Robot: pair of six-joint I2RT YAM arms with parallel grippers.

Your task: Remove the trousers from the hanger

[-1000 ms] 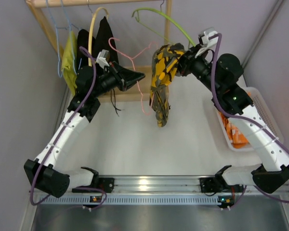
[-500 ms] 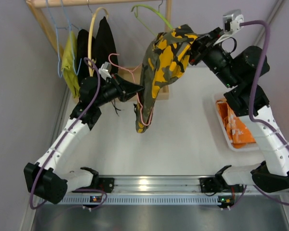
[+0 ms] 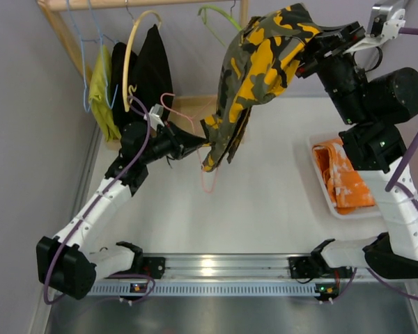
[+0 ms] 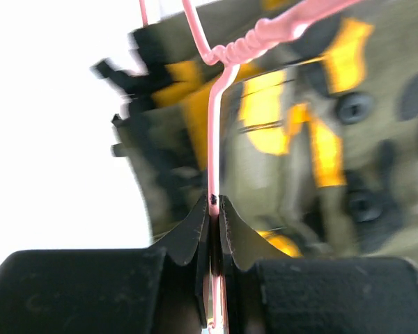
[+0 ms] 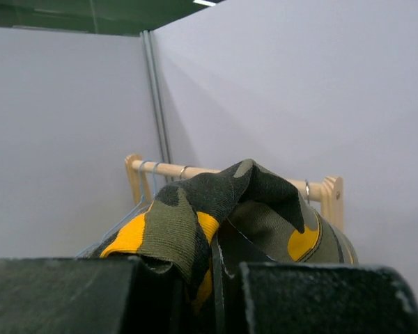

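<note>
Only your left wrist view shows the left gripper (image 4: pixel 214 203) clenched on the pink hanger (image 4: pixel 212 139). From above, your right gripper (image 3: pixel 315 49) grasps the trousers (image 3: pixel 261 66), raised over the far edge of the table (image 3: pixel 265 209).

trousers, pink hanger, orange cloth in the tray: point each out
trousers (image 3: pixel 265 66): top view, middle of the lifted fabric
pink hanger (image 4: pixel 210 146): left wrist view, straight wire below the twist
orange cloth (image 3: pixel 338 177): top view, its middle
</note>
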